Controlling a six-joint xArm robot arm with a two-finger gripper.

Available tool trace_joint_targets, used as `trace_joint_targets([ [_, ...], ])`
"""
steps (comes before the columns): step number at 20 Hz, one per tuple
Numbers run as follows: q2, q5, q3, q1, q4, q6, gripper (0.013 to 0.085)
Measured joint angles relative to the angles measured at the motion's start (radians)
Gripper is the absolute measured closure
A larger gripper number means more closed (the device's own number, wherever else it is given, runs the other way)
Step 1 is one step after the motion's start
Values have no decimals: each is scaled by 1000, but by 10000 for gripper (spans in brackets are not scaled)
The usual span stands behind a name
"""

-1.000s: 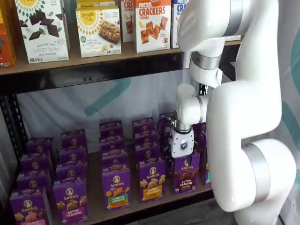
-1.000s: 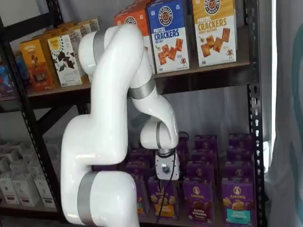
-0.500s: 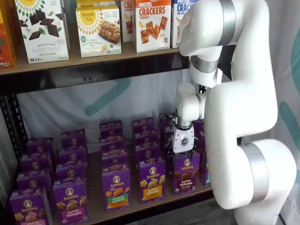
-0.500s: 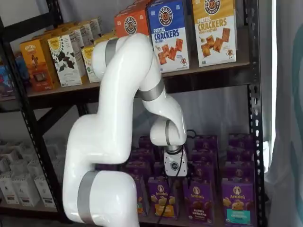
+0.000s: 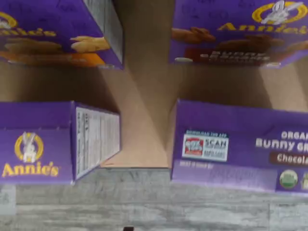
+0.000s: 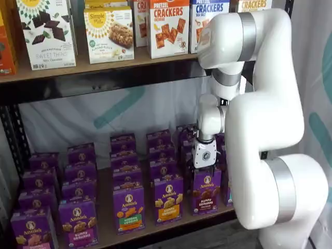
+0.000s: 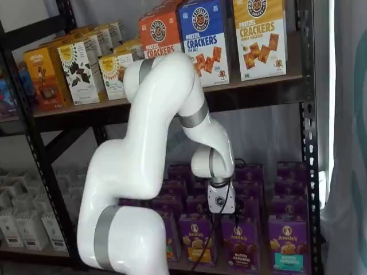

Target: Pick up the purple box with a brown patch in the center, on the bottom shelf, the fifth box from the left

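The purple box (image 6: 206, 192) stands at the front of the bottom shelf (image 6: 106, 228), with dark brown crackers pictured mid-front; it also shows in a shelf view (image 7: 239, 243). My gripper (image 6: 204, 170) hangs straight above its top edge, white body upright, its fingers spread with nothing between them. In a shelf view the gripper (image 7: 222, 215) sits just up and left of the box's logo. The wrist view looks down on the box's top flap (image 5: 231, 144), lettered "Bunny" and "Chocolate", with bare shelf board (image 5: 144, 120) beside it.
Rows of similar purple cartons fill the shelf, including one with a yellow-orange panel (image 6: 168, 198) just left of the target and another to its right (image 7: 287, 243). Cracker boxes (image 6: 168, 26) line the shelf above. The white arm (image 6: 264, 129) stands at the right, in front of the rack.
The arm has swung rightward and the gripper has shifted right and slightly down, from the gap beside the yellow-orange carton to above the target box.
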Motion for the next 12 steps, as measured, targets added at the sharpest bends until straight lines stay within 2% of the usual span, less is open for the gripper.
trace_joint_targets([
  [4, 30, 12, -44, -5, -20, 13, 130],
  [12, 65, 12, -94, -11, -23, 11, 130],
])
